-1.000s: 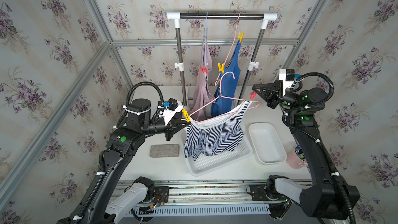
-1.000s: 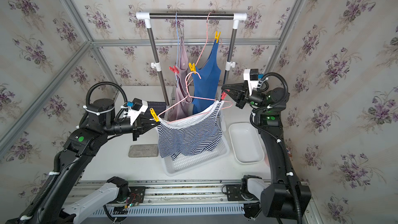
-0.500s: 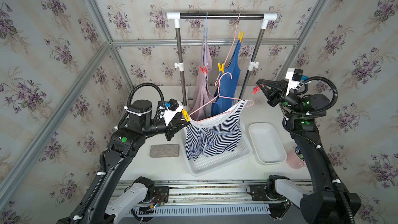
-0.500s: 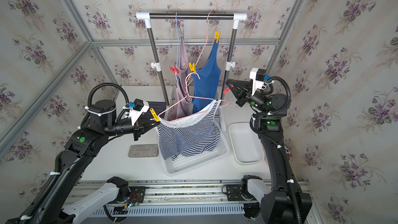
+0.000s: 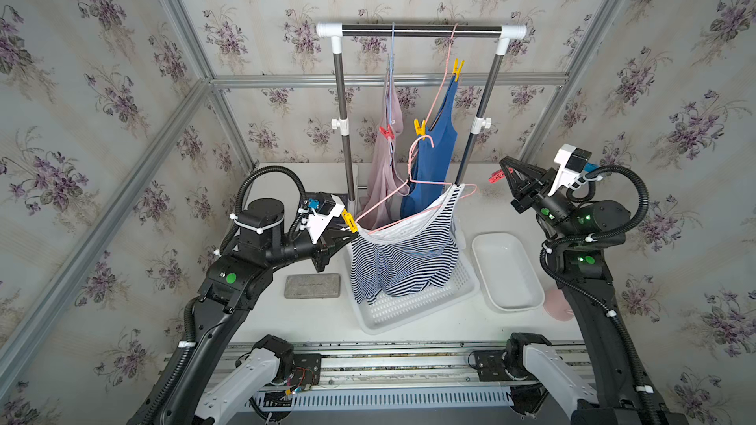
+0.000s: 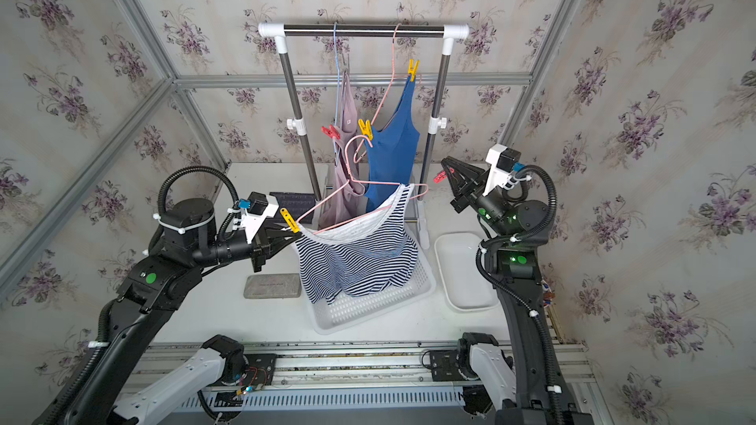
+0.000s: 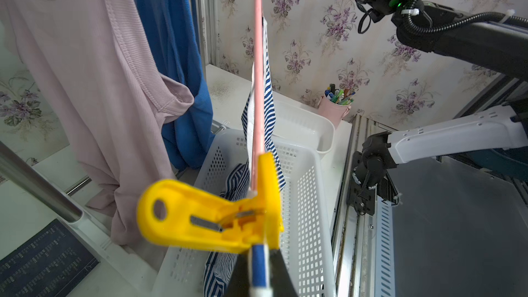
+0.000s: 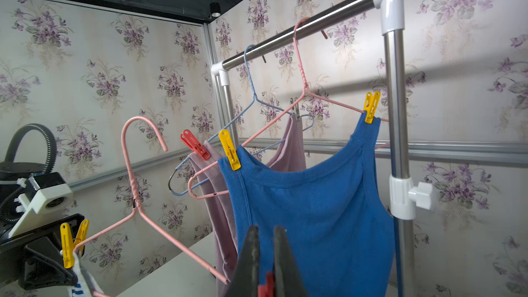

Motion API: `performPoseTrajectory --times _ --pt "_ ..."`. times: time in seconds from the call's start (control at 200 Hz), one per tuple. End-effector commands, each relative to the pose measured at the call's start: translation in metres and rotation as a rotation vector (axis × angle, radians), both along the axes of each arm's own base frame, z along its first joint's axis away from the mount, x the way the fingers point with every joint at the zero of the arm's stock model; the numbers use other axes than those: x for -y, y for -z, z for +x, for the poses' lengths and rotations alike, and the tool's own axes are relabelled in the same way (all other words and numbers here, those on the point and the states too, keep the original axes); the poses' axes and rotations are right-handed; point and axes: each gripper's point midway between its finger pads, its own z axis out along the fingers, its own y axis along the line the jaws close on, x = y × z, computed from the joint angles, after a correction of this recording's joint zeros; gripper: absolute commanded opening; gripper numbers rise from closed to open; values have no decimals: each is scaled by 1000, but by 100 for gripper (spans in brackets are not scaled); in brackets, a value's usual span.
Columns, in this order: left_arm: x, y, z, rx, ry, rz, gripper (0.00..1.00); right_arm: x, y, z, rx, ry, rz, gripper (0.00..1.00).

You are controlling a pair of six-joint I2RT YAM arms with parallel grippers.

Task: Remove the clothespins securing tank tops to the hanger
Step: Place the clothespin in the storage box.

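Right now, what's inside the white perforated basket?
Only the lower hem of the striped tank top hangs into the basket; the rest of its visible floor holds nothing else. Anything beneath the fabric is covered.

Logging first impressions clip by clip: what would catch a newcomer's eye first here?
First, the navy-and-white striped tank top at centre, sagging from a pink wire hanger held free in mid-air over the white perforated plastic basket. The left fingers pinch its strap just below a yellow plastic clothespin at the hanger's end. The right fingers hold a red plastic clothespin aloft, clear of the hanger.
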Motion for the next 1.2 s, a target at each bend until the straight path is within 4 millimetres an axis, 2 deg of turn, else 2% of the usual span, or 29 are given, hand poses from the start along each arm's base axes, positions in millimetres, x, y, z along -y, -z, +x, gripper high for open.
performPoseTrajectory --times 0.0,0.24,0.49,0.764,1.044,1.194 --pt "-4 -25 9 74 -71 -82 0 11 19 7 -84 76 37 0" --pt "-11 -37 -1 123 -115 -152 0 26 78 4 -252 183 74 0" --pt "-4 -38 -4 111 -83 -160 0 59 129 4 -403 402 90 0" --pt "0 -34 -2 92 -73 -157 0 66 183 7 -555 440 149 0" --pt "6 -21 3 52 -70 -142 0 73 222 10 -651 487 152 0" --pt "9 -17 6 40 -86 -133 0 70 242 12 -692 466 135 0"
